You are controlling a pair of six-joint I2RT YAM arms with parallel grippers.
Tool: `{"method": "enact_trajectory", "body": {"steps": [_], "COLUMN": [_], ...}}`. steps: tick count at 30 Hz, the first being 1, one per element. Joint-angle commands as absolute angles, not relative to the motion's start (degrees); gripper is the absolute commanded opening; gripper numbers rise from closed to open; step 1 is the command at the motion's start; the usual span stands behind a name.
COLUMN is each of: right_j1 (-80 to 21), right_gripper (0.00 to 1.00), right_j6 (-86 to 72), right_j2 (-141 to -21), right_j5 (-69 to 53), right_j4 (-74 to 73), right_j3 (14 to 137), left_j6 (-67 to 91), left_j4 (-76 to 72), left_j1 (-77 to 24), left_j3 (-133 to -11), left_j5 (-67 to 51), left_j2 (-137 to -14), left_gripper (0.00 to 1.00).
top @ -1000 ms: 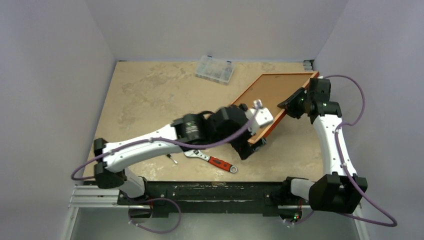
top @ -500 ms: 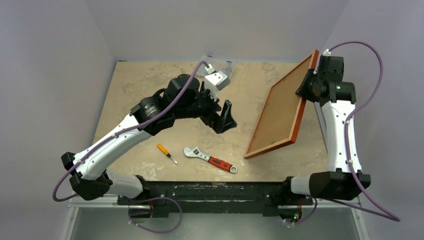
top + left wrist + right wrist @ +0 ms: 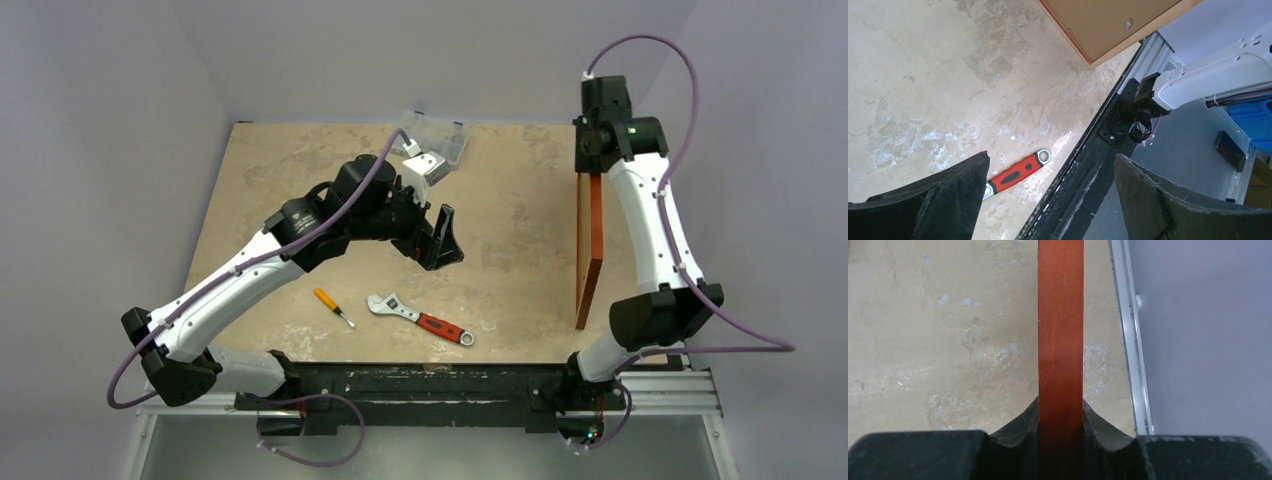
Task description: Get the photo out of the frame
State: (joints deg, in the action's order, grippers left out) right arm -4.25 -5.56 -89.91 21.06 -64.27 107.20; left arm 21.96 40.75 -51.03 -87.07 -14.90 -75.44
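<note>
The task looks barely begun; the frame (image 3: 590, 240) stands upright on edge at the right side of the tabletop (image 3: 300, 180), with the right claw (image 3: 1060, 415) clamped on its narrow, smooth red-orange moulding; the photo is nowhere visible, presumably inside behind the flat, matte brown backing board (image 3: 1103, 20), which carries small metal tabs; the left claw (image 3: 440, 238) hangs apart and empty over mid-tabletop; freeing the backing and the print is all left to do.

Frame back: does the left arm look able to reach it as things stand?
Probably yes. The right claw holds the frame on edge, its brown back facing the open left claw, with nothing on the table between them.
</note>
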Motion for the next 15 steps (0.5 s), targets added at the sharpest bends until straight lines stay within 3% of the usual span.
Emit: {"method": "enact_trajectory", "body": {"steps": [1,10,15], "right_j1": [-13.4,-31.0,-39.4], "right_gripper": [0.00,0.00,0.00], "right_j6": [-1.4,1.7,-7.6], "right_j2": [-91.2,-101.4,-108.3], "right_j5": [36.1,59.1,66.9], "right_j4": [-59.3,-59.1,-65.5], "right_j3": [112.1,112.0,111.7], "left_j6": [22.2,20.6,19.2], "left_j4": [38.7,41.0,43.0], "left_j1": [-50.1,-49.1,-48.1], "left_j3": [-86.2,-85.9,-86.5], "left_j5": [-15.3,-11.4,-7.2], "left_j2": [-72.8,-70.4,-68.3], "left_gripper": [0.91,0.91,0.91]}}
